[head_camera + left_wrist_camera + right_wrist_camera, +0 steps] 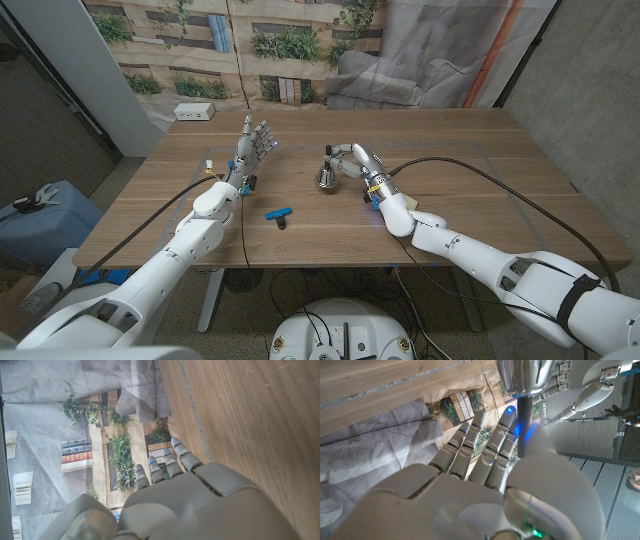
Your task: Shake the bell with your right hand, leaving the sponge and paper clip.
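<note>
The silver bell [327, 179] with a black handle is near the table's middle. My right hand [352, 160] grips it from the right. In the right wrist view the black handle [524, 410] runs between the thumb and the fingers [485, 442], with the shiny bell body [525, 375] past the fingertips. I cannot tell whether the bell touches the wood. A small blue paper clip [279, 213] lies on the table nearer me, left of the bell. My left hand [255, 140] stands apart at the left, fingers spread upward and holding nothing; its palm side shows in the left wrist view.
The wooden table [460, 160] has bare wood to the right of my right arm. A white box [194, 112] sits at the far left corner. Black cables [470, 175] trail over the table along both arms. A blue container [40, 215] stands on the floor at left.
</note>
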{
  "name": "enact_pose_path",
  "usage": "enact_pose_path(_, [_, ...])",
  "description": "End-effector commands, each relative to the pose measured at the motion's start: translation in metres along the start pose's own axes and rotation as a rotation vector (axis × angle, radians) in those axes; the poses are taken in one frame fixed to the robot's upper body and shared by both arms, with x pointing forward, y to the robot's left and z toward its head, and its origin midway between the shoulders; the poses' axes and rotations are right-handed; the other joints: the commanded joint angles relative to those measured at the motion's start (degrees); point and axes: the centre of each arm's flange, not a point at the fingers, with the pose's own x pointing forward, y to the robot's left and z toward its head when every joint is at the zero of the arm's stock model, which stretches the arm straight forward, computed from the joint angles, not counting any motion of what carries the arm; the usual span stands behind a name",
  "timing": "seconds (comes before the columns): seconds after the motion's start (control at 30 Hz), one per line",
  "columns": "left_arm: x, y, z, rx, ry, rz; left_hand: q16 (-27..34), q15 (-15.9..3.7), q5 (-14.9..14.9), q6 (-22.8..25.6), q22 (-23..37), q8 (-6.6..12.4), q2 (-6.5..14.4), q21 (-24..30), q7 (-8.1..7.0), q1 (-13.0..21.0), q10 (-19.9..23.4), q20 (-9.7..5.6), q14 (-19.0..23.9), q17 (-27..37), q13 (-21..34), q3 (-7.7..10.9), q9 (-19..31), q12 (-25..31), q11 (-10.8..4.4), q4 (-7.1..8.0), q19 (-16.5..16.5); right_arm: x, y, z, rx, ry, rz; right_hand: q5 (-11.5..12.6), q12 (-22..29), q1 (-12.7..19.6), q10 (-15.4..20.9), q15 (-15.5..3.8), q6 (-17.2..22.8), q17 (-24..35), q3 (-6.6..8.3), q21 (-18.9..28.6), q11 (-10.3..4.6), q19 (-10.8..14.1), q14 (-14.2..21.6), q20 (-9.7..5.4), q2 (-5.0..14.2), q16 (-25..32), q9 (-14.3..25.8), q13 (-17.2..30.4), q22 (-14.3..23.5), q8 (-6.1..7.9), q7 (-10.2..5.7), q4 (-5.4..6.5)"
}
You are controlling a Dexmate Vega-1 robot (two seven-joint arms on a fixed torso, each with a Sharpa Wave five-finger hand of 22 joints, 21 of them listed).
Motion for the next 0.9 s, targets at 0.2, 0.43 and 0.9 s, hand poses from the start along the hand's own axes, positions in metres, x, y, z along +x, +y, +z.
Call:
enact_pose_path(0.2, [0.000,0.000,0.000,0.000,0.000,0.000,0.3,-5.63,0.4,0.0,0.3,0.33,0.4,0.4,-0.35,0.2,0.2,0.04,0.5,0.3,0.3,0.01,0.3,0.3,-0.41,0.39,0.4,0.003,-0.016,0.006,-0.011,-0.006,-0.040,-0.4,-0.8,3.1,-0.2,-8.52,1.0,0.8,-0.17,0.1,-0.06,0.3,-0.2,-3.18,-1.04,0.5,0.5,0.0,0.1,-0.65,-1.32,-0.72])
enact_pose_path(0.43, [0.000,0.000,0.000,0.000,0.000,0.000,0.3,-5.62,0.4,0.0,0.3,0.33,0.4,0.4,-0.35,0.2,0.1,0.08,0.5,0.3,0.3,0.00,0.3,0.3,-0.43,0.39,0.4,0.005,-0.023,0.009,-0.022,-0.012,-0.069,-0.5,-1.1,4.5,-0.2,-8.45,1.0,1.2,-0.37,0.1,-0.11,0.3,-0.4,-3.12,-1.46,0.8,0.6,0.0,0.1,-0.81,-1.32,-0.65])
enact_pose_path(0.9, [0.000,0.000,0.000,0.000,0.000,0.000,0.3,-5.64,0.4,0.0,0.3,0.32,0.4,0.4,-0.35,0.2,0.2,0.05,0.5,0.3,0.3,0.01,0.3,0.3,-0.45,0.39,0.4,0.008,-0.035,0.012,-0.116,-0.048,-0.102,-0.6,-1.4,5.4,0.0,-8.38,1.1,1.6,-0.60,0.1,-0.12,0.2,-0.3,-3.27,-1.28,1.1,0.7,0.1,0.1,-0.94,-1.25,-0.17])
